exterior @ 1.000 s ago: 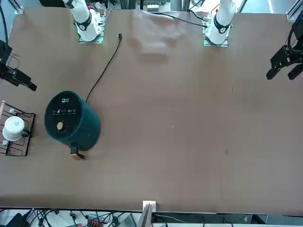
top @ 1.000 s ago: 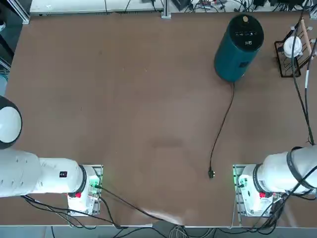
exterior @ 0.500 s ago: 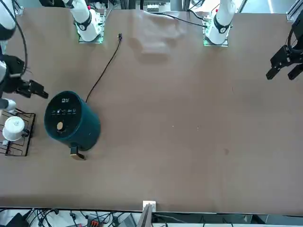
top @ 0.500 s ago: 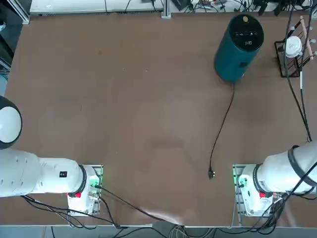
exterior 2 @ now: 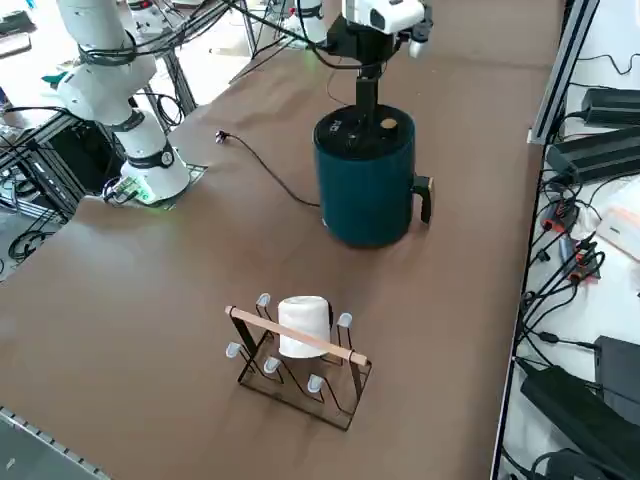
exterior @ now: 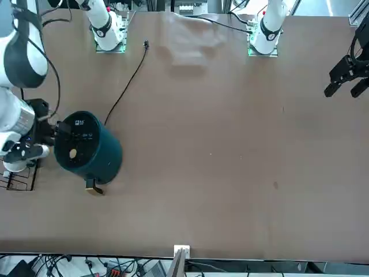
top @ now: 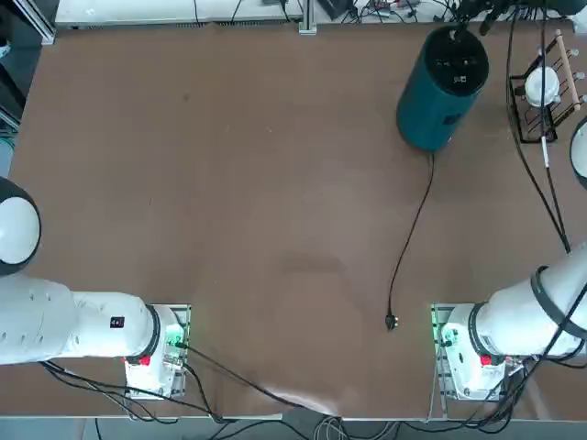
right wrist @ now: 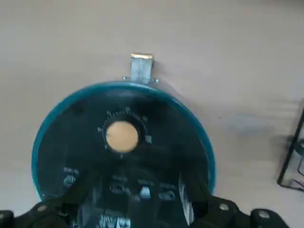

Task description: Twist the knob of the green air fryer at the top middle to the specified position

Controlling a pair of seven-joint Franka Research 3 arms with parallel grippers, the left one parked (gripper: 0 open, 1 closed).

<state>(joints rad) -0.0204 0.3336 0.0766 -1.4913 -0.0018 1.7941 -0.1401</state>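
Black wire and a pale wooden bar form the rack (exterior 2: 240, 316) nearest in the right side view, a white cup (exterior 2: 305, 325) on it. Beyond, on the brown worktop (exterior 2: 180, 350), stands the green air fryer (exterior 2: 365, 190), its knob (exterior 2: 388, 123) on the upward black face, toward the handle (exterior 2: 425, 195). Above that face, beside the knob, the right gripper (right wrist: 142, 197) points down, its 2 jaws open. Farther back, the white arm (exterior 2: 110, 90) rises from its base.

In the top view the knob cannot be made out on the fryer (top: 442, 87), and the right edge cuts off the right arm (top: 537, 312). The front view's rack (exterior: 22, 178) is partly hidden behind that arm, and the wrist view blurs the fryer's small markings (right wrist: 142, 190).
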